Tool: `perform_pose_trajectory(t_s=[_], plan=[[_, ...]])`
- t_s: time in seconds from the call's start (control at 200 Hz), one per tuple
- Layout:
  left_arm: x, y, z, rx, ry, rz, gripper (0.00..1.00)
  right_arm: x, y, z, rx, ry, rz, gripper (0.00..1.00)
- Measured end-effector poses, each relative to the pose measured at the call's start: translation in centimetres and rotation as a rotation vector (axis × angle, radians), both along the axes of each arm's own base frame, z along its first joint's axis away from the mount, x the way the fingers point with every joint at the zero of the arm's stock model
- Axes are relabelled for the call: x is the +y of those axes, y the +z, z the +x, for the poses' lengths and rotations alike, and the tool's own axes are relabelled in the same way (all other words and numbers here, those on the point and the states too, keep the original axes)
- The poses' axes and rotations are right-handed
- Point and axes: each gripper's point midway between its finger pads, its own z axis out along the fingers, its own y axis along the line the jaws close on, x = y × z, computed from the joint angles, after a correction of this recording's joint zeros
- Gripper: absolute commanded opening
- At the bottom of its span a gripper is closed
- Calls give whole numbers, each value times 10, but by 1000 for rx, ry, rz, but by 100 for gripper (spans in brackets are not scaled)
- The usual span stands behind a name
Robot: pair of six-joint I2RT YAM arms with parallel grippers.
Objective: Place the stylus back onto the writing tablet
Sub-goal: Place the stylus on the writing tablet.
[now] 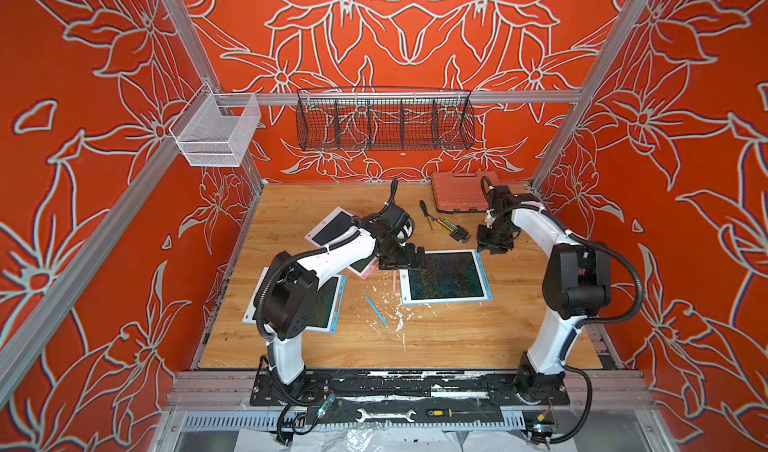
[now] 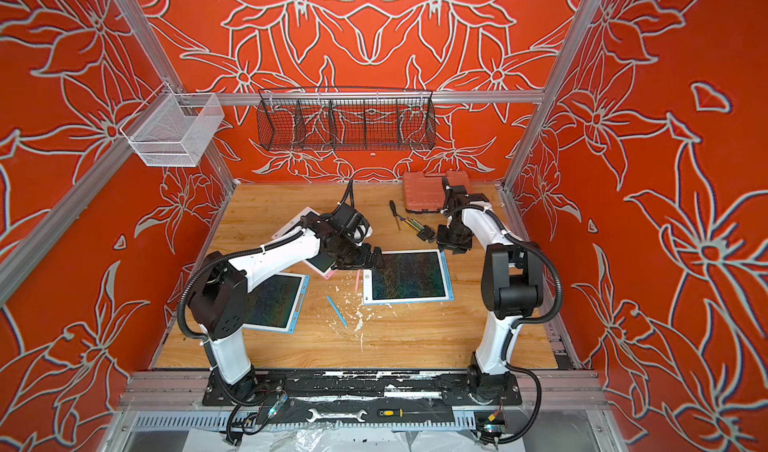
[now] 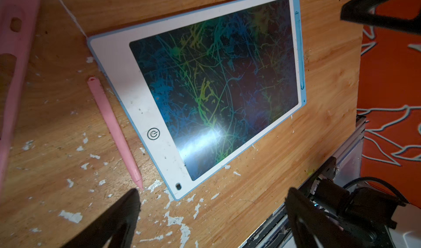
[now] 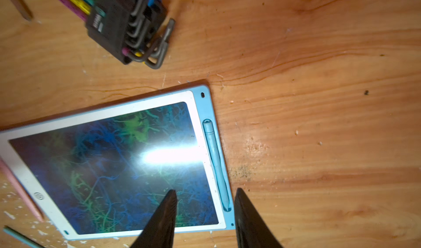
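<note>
Tabletop [image 1: 457, 346] is carrying several writing tablets. The one that matters to you is the blue-framed writing tablet [image 1: 446, 277] sitting at centre frame in both top views, between the two arms.

Your right gripper [image 4: 205, 191] is hovering over that tablet's right-hand border, jaws standing apart and gripping nothing. In the right wrist view they are straddling the lower end of the side slot. Your left gripper [image 3: 211, 191] is hanging over the tablet's opposite corner, jaws spread wide and empty too.

The blue stylus [image 4: 215, 162] is lying in that slot, seemingly seated, its long axis running along the tablet's right border, up and down the frame. I am reading that one as placed.

Two more are lying loose. The pink stylus [image 3: 114, 130] is resting on the wood just beside the tablet's left border and roughly parallel to it. In the left wrist view its tip is pointing down and to the right, close to one left finger. A loose blue stylus [image 1: 376, 311] is lying diagonally, lower left of the tablet in a top view and apart from it.

If either is your next pick, the left arm is sitting nearer. You are probably needing to turn the jaws across the stylus's length before closing.
</note>
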Motion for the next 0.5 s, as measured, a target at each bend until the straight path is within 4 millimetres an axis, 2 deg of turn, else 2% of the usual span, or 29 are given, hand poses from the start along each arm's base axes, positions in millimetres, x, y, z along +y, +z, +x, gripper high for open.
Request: perform_pose_trajectory(t_s=[0.24,0.37,0.5], plan=[[11,-22,-14,78,-7,5,97,22,29,-12,-66,-26,13,69],[15,-32,-17,113,-2,2,97,36,43,-20,-102,-46,35,73],[14,-38,-16,129,16,-4,97,48,60,-19,-170,-39,59,76]])
